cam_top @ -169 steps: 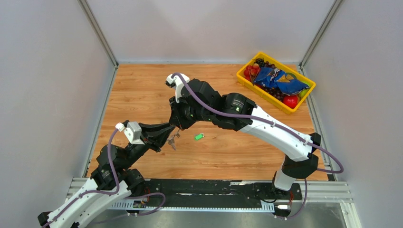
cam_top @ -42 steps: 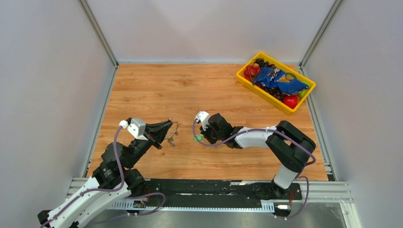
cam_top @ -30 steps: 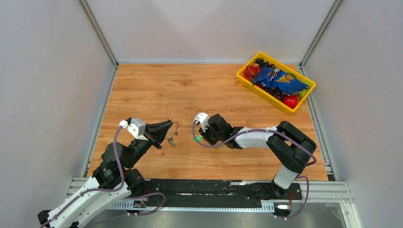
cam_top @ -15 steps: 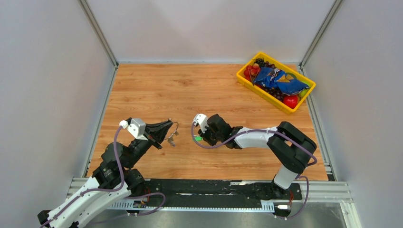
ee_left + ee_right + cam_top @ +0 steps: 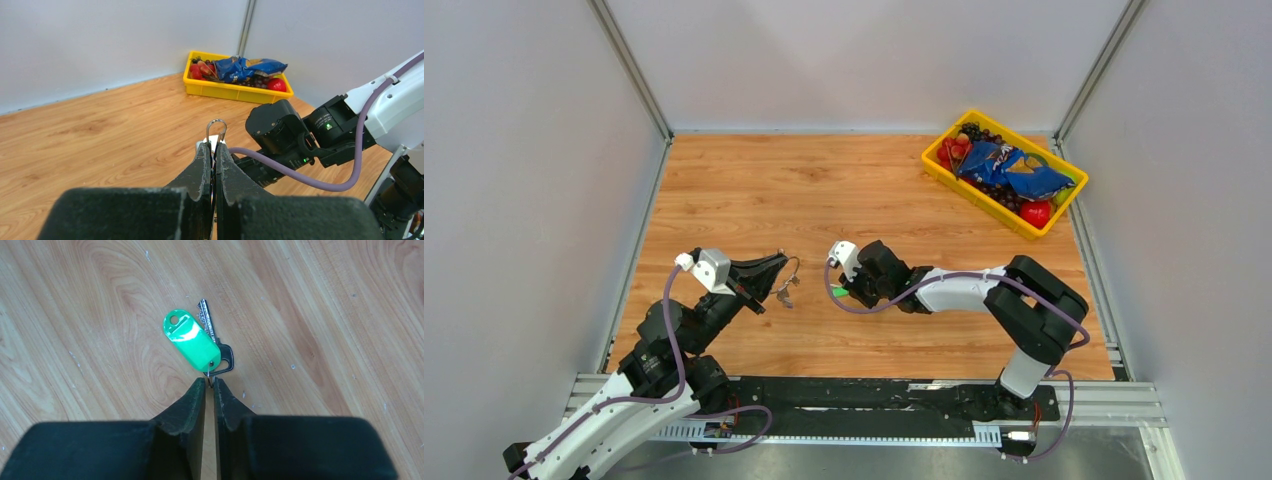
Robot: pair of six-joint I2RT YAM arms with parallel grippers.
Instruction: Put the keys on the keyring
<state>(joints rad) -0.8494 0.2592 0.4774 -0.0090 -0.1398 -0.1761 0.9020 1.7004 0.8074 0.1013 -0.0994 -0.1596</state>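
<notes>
Right wrist view: green-tagged key (image 5: 191,342), a glossy oval plastic tag with a punched hole and no legible writing. Its silver metal blade lies beside the tag, flat on the wood-grain table (image 5: 325,315). Right gripper (image 5: 210,382): matte black jaws nearly closed, pinching the thin wire loop at the tag's near end. Left wrist view: left gripper (image 5: 213,147) clamped on the keyring (image 5: 216,127), a rounded bright-wire loop protruding past the tips. Yellow plastic bin (image 5: 235,92) in the far corner holds a blue crinkled bag (image 5: 247,66), print unreadable.
</notes>
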